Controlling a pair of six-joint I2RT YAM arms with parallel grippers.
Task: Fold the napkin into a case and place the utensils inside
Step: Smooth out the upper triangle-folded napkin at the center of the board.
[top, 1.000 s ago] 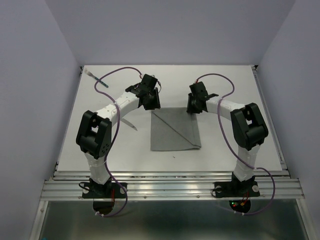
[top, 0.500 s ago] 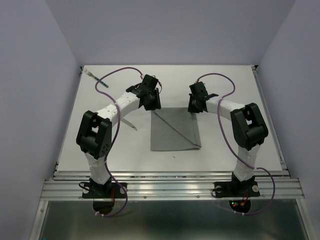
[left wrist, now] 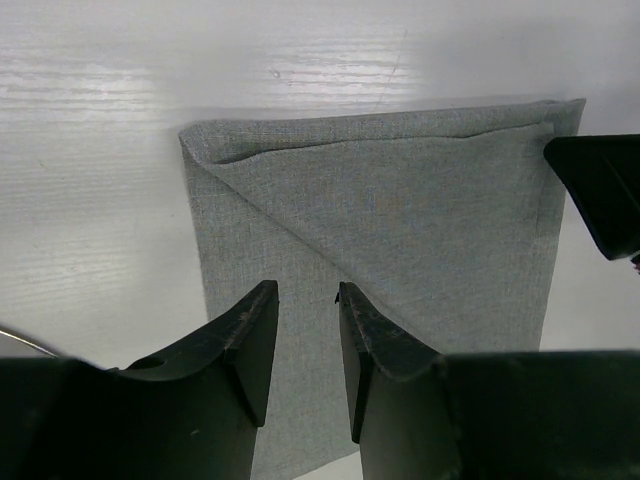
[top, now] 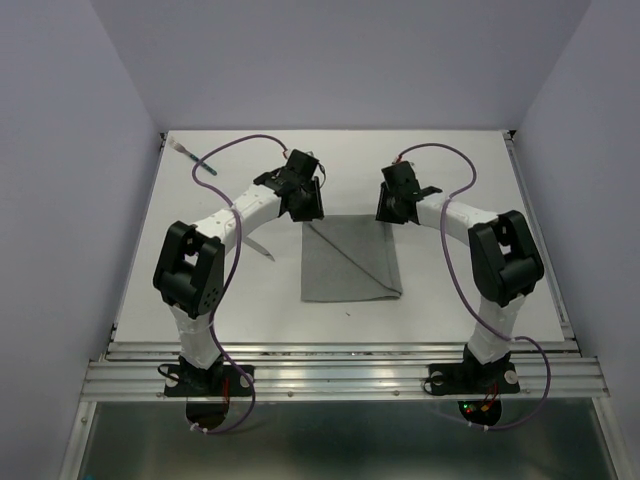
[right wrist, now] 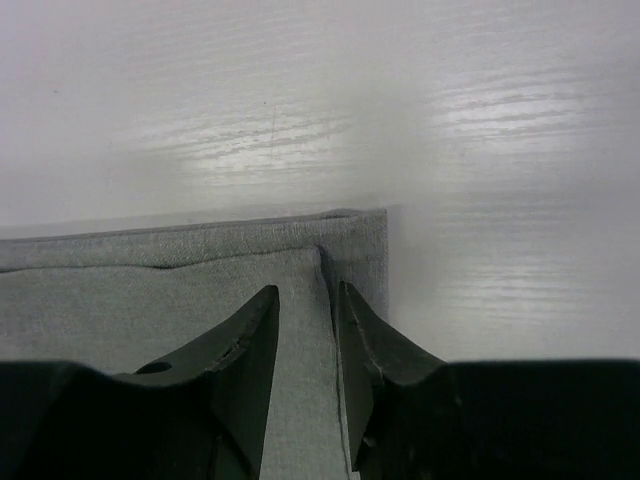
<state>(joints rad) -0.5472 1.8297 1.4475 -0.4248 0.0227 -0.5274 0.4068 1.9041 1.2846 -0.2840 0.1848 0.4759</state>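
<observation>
The grey napkin (top: 350,262) lies folded into a tall rectangle at mid-table, with a diagonal flap across its far half. My left gripper (top: 304,207) hovers over its far-left corner, jaws open (left wrist: 305,292) and only cloth (left wrist: 400,220) showing below them. At the far-right corner my right gripper (top: 391,211) stands open (right wrist: 302,292) just above the napkin (right wrist: 150,290), the flap's edge running beside its right finger. One utensil (top: 200,163) with a teal handle lies at the far left. The knife (top: 260,248) shows only its silver blade beside my left arm.
The white table (top: 450,160) is walled by pale panels on three sides, with a metal rail along the near edge. Purple cables loop over both arms. My right gripper's dark finger (left wrist: 600,190) shows at the right of the left wrist view.
My right gripper closed and opened again at the napkin's far-right corner, and its arm shifted slightly right and away. The left arm and the napkin have not moved.
</observation>
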